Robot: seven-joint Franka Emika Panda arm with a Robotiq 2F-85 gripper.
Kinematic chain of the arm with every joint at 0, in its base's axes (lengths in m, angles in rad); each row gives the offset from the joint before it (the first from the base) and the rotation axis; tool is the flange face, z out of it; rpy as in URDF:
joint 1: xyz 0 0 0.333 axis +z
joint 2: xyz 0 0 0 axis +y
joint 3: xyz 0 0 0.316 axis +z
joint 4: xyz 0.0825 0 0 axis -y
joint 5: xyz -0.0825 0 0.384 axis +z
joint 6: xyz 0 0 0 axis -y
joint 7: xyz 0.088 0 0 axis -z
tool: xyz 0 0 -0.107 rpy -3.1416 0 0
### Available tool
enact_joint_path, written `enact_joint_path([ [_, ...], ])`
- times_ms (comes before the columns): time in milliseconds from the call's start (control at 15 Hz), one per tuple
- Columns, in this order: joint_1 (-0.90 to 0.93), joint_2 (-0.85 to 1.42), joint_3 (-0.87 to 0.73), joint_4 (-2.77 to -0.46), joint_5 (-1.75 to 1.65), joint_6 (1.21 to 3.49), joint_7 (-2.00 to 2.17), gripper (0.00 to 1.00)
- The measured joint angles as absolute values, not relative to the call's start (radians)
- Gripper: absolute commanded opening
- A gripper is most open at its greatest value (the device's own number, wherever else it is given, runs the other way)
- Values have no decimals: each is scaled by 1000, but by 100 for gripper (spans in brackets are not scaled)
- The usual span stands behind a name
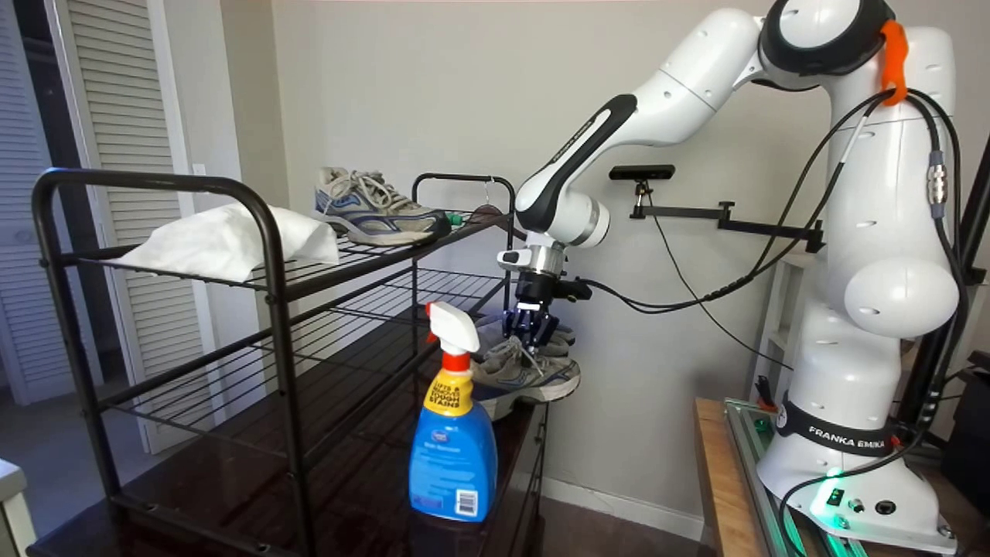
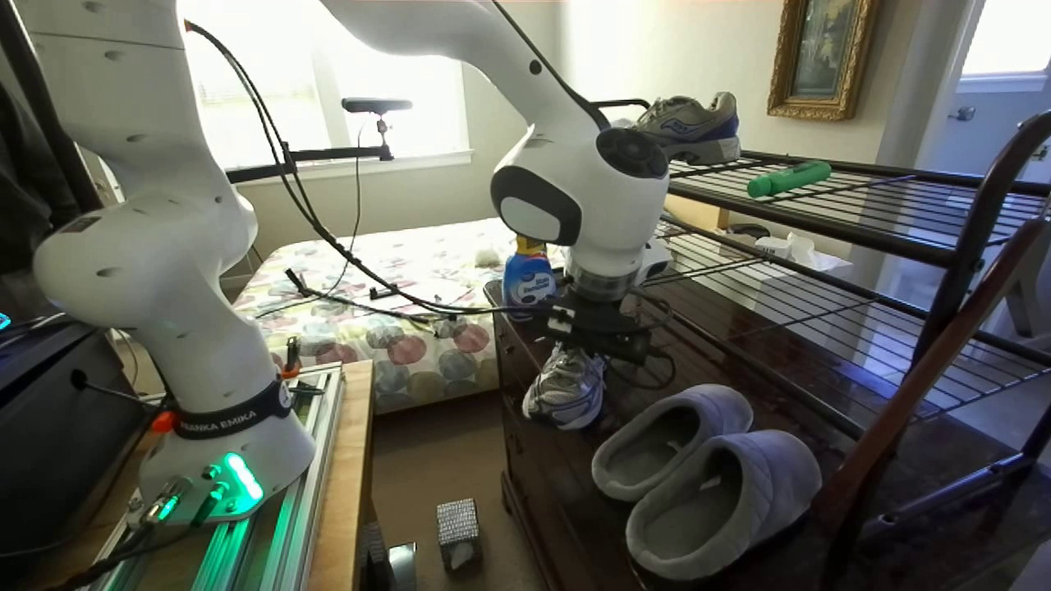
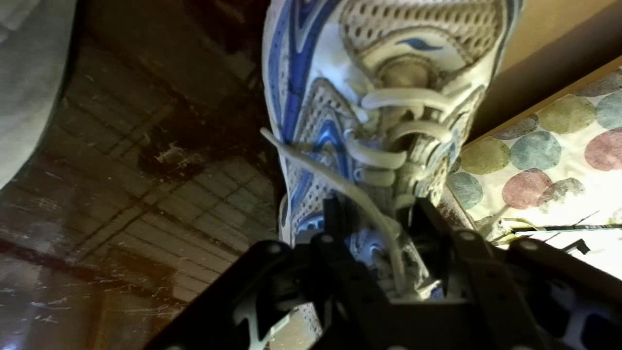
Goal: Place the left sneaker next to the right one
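Nearest, at left, is the rack (image 1: 288, 387), one sneaker (image 1: 379, 213) on top, then the bottle (image 1: 452, 464), then, at the edge of the dresser (image 1: 371, 472), the other sneaker (image 1: 534, 381), probably light and soft-topped, best pinched at the laces (image 3: 379, 158), which the gripper (image 3: 380, 214) straddles with parted fingers (image 3: 334, 218), clamped or loose I cannot tell.

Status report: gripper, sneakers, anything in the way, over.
Gripper at laces of lower sneaker, grip unclear. Upper sneaker on rack; pair not together. Slippers and spray bottle either side of lower sneaker, possibly in the way.
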State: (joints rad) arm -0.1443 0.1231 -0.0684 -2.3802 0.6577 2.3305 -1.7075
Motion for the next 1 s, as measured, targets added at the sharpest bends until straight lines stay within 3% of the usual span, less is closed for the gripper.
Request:
enact_joint_path([
  [533,-143,64,-80,-2380,648,2326,-1707,16],
  [600,-143,62,-81,-2379,648,2316,-1707,66],
  [667,-144,62,-83,-2379,645,2299,-1707,67],
  [1000,-145,62,-101,-2380,620,2229,-1707,99],
])
